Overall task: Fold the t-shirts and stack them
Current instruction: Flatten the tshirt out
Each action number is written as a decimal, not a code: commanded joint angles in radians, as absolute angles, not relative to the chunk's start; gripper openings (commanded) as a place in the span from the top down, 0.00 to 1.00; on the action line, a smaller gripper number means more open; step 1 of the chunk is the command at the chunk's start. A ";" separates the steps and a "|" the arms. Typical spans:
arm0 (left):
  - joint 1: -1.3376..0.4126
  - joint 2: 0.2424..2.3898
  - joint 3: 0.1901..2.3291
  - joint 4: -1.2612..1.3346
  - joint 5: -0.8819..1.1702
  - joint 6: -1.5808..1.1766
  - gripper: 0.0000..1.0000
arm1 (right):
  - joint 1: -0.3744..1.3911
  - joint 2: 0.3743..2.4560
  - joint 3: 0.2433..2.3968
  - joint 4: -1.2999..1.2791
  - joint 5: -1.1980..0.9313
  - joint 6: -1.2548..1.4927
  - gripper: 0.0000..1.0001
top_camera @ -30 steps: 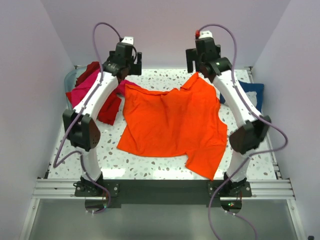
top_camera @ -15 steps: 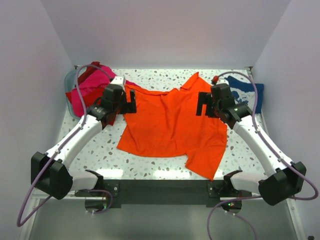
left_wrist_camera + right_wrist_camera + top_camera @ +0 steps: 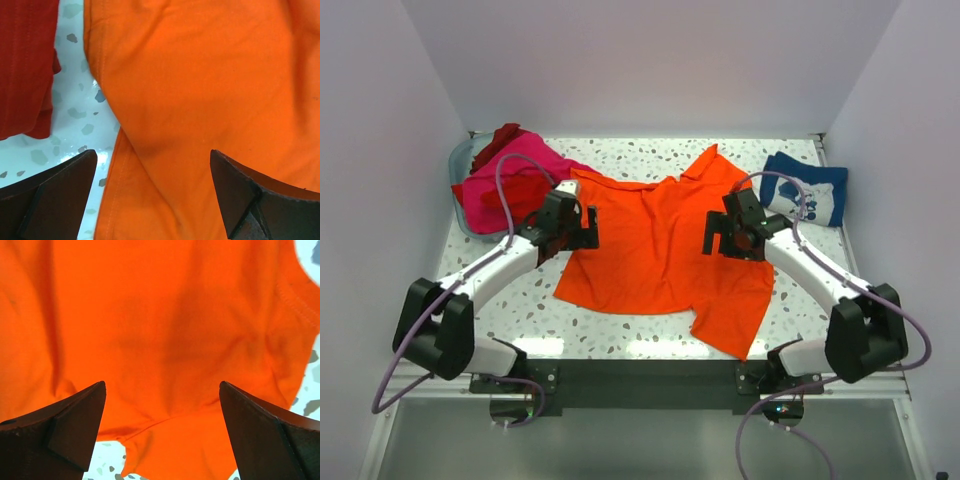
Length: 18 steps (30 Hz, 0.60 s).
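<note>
A bright orange t-shirt [image 3: 660,245] lies spread and rumpled in the middle of the speckled table. My left gripper [image 3: 582,228] is open, low over its left edge; the left wrist view shows the orange hem [image 3: 200,100] between the fingers [image 3: 55,190]. My right gripper [image 3: 722,235] is open over the shirt's right side, with orange cloth [image 3: 160,340] under its fingers [image 3: 265,430]. A hot pink t-shirt [image 3: 505,170] and red t-shirts [image 3: 525,195] lie heaped at the back left. A folded navy t-shirt with white print [image 3: 805,190] sits at the back right.
The pink and red heap sits in a grey-rimmed basket [image 3: 460,160] at the back left corner. White walls close the table on three sides. A metal rail [image 3: 640,375] runs along the near edge. A red cloth edge [image 3: 25,70] shows left of my left fingers.
Both arms have come down and forward from raised near the back wall to low over the orange shirt, the left at its left edge, the right at its right side.
</note>
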<state>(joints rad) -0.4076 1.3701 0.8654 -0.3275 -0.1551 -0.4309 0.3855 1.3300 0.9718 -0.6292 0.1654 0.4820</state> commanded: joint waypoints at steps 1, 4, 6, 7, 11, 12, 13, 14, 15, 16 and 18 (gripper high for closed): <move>-0.419 1.413 0.873 -0.216 -0.118 -0.460 0.00 | 0.380 1.396 0.954 -0.562 0.132 0.528 0.01; -0.454 1.476 0.911 -0.204 -0.129 -0.469 0.01 | 0.374 1.454 0.948 -0.540 0.111 0.549 0.02; -0.503 1.529 0.946 -0.199 -0.158 -0.474 0.01 | 0.370 1.489 0.940 -0.520 0.097 0.561 0.02; -0.530 1.549 0.957 -0.198 -0.166 -0.476 0.01 | 0.368 1.500 0.936 -0.512 0.081 0.564 0.02; -0.548 1.634 0.983 -0.193 -0.187 -0.508 0.01 | 0.356 1.557 0.937 -0.492 0.064 0.571 0.02; -0.548 1.661 0.985 -0.190 -0.192 -0.509 0.01 | 0.356 1.578 0.940 -0.492 0.066 0.569 0.02; -0.548 1.675 0.985 -0.187 -0.193 -0.511 0.01 | 0.351 1.592 0.942 -0.492 0.066 0.568 0.02; -0.548 1.687 0.988 -0.186 -0.195 -0.511 0.01 | 0.345 1.604 0.945 -0.491 0.064 0.566 0.02; -0.548 1.713 0.989 -0.181 -0.193 -0.511 0.01 | 0.342 1.612 0.946 -0.488 0.063 0.563 0.02; -0.548 1.726 0.991 -0.173 -0.192 -0.511 0.01 | 0.338 1.637 0.948 -0.488 0.063 0.564 0.02; -0.548 1.762 0.996 -0.164 -0.186 -0.511 0.01 | 0.327 1.660 0.953 -0.482 0.060 0.561 0.02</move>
<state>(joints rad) -0.5510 1.7191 0.9615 -0.2195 -0.1776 -0.4892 0.3443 1.6325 0.9379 -0.5148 0.0795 0.5484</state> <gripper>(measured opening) 0.994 0.985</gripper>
